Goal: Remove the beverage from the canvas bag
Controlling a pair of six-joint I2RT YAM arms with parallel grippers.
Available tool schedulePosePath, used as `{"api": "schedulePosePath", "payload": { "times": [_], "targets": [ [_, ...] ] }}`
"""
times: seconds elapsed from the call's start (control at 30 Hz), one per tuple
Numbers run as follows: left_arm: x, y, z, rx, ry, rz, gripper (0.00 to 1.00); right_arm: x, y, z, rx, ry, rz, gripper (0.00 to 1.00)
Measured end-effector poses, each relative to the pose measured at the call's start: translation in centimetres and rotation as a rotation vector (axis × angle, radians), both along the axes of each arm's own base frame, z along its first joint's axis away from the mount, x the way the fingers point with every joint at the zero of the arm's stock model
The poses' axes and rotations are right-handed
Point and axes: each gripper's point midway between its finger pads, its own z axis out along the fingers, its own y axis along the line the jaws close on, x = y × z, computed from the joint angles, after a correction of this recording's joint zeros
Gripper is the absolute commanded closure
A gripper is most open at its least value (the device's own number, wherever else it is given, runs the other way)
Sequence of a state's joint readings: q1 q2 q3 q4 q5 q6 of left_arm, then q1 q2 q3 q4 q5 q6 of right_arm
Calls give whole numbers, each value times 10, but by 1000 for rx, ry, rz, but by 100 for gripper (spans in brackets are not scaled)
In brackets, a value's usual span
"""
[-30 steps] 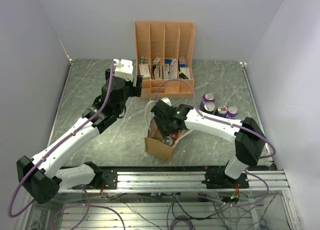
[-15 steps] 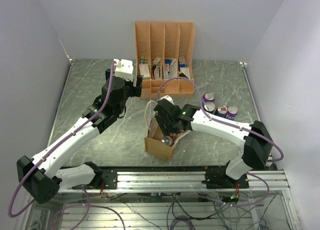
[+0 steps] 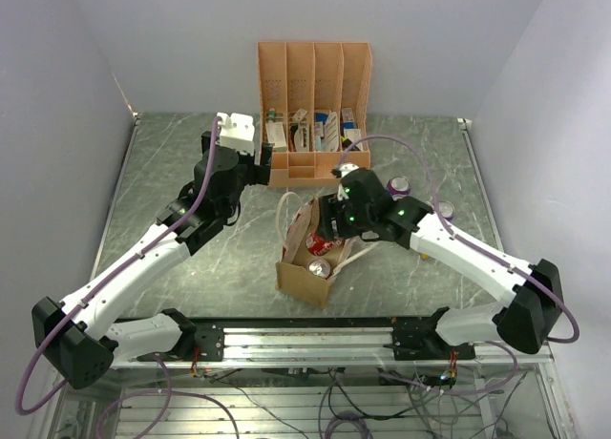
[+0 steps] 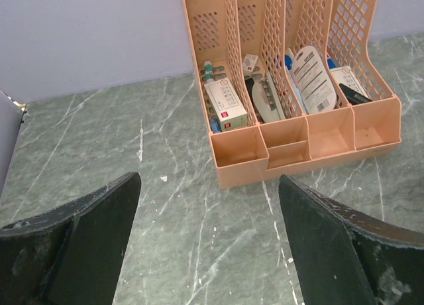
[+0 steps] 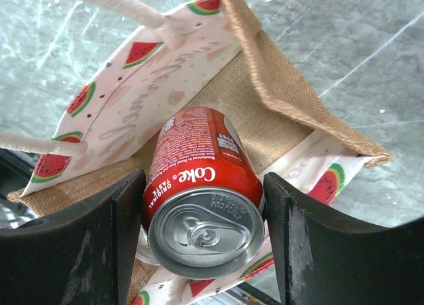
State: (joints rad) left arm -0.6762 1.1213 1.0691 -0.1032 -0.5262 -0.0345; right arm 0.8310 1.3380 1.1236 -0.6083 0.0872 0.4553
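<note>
R fingers pinch Coke can between them, apparently above canvas bag; L fingers spread.

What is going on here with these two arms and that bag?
The right pincer is shut on a Coke can and holds it at the mouth of the bag, so the can is not yet clear of it. A second can lies inside the bag. The left pincer hangs open and empty over the table, facing the organizer. A few purple cans stand on the table to the right of the bag.
</note>
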Motion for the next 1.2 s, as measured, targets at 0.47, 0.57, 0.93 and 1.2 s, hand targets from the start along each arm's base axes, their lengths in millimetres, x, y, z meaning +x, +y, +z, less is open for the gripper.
{"api": "schedulePosePath", "payload": {
  "times": [0.47,0.57,0.93,1.2],
  "targets": [
    [0,0,0,1,1,0,5,5,-12,14,352,127,15,99],
    [1,0,-1,2,3,0,5,8,-17,25,390,111,15,100],
    [1,0,-2,3,4,0,5,31,-40,59,499,74,-48,100],
    [1,0,-2,3,4,0,5,57,-57,88,618,38,-98,100]
  ]
}}
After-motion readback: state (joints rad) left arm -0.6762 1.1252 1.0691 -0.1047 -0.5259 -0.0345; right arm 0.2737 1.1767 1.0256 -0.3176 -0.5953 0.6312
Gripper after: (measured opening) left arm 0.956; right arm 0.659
